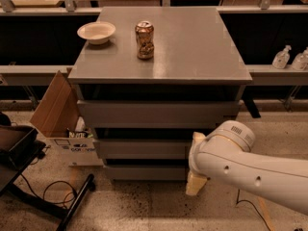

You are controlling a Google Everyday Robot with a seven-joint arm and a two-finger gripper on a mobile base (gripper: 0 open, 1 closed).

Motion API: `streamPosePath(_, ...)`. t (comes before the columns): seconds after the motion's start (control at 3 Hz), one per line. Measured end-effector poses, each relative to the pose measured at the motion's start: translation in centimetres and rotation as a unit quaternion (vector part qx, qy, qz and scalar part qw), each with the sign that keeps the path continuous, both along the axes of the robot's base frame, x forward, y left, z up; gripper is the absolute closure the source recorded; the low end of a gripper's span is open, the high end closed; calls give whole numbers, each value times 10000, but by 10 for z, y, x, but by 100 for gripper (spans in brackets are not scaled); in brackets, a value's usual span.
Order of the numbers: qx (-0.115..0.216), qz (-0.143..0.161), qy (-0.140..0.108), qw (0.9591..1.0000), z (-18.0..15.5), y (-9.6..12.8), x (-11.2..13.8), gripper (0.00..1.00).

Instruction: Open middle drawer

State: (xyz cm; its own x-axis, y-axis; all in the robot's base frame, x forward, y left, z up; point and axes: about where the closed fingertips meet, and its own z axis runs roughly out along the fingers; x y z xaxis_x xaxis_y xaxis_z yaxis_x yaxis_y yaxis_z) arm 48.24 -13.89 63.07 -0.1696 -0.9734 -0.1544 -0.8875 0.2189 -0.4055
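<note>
The grey cabinet [159,42] has three handleless grey drawers, all pushed in. The middle drawer [139,148] is the second front panel, between the top drawer [156,113] and the bottom drawer [144,172]. My gripper [194,179] is at the end of the white arm [240,165]. It is low at the cabinet's front right, against the right ends of the middle and bottom drawer fronts. The arm's white body hides most of it; only cream-coloured parts show above and below the wrist.
A white bowl [96,32] and a dented can [144,40] stand on the cabinet top. An open cardboard box [60,114] stands on the floor at the left, by a black stand [19,153] and cables. Bottles [281,57] stand on the right shelf.
</note>
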Motion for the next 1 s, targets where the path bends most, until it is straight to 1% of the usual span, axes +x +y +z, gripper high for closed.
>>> streamPosePath(0.33, -97, 288, -101, 9995, -26, 30, 22, 0)
streamPosePath(0.67, -327, 459, -129, 9983, -48, 51, 46, 0)
streamPosePath(1.0, -619, 507, -25, 9968, -76, 66, 72, 0)
